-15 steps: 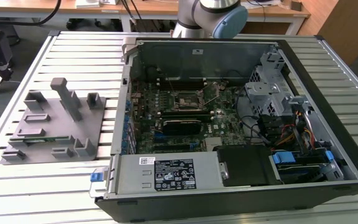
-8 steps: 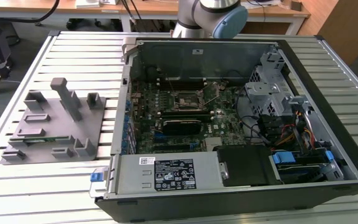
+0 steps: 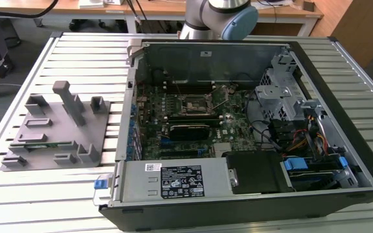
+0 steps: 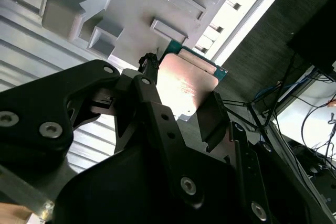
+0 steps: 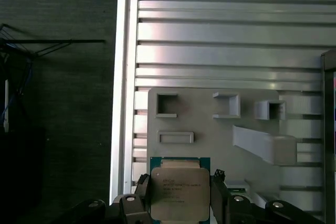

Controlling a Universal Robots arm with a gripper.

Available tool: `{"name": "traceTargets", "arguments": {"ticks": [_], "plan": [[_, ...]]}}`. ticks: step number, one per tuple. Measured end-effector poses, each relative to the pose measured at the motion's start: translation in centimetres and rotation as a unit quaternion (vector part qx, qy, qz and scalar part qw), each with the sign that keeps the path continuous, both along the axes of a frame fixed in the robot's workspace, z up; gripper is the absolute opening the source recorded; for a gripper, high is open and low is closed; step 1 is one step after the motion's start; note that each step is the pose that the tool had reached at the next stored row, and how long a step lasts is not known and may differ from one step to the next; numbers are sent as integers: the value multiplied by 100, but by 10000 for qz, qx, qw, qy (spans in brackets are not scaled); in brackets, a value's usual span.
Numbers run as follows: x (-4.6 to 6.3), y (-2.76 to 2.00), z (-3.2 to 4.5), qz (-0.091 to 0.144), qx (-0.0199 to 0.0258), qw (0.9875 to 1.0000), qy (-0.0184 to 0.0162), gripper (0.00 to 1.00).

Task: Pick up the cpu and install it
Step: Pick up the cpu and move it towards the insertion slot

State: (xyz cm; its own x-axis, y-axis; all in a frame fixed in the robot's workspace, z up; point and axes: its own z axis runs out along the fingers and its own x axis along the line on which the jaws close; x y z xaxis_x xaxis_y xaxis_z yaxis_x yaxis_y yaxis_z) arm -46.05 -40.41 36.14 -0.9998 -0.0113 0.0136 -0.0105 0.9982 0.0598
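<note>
The cpu is a flat square chip with a silvery metal top and a green rim, and it sits between my gripper's two black fingers. In the second wrist view the cpu shows the same way, with my gripper shut on its two opposite edges. The chip hangs above the grey fixture tray, near the tray's edge. On the exterior view's left, the tray lies on the slatted table. The motherboard's empty cpu socket lies inside the open computer case.
The tray carries raised blocks and pockets. A metal drive cage, bundled cables and the power supply crowd the case around the motherboard. The arm's base stands behind the case. The table edge drops to dark floor.
</note>
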Motion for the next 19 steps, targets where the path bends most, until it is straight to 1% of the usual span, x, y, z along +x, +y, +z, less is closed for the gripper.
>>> {"name": "traceTargets", "arguments": {"ticks": [19], "plan": [[0, 8, 204, 0, 0, 10000, 0, 54]]}}
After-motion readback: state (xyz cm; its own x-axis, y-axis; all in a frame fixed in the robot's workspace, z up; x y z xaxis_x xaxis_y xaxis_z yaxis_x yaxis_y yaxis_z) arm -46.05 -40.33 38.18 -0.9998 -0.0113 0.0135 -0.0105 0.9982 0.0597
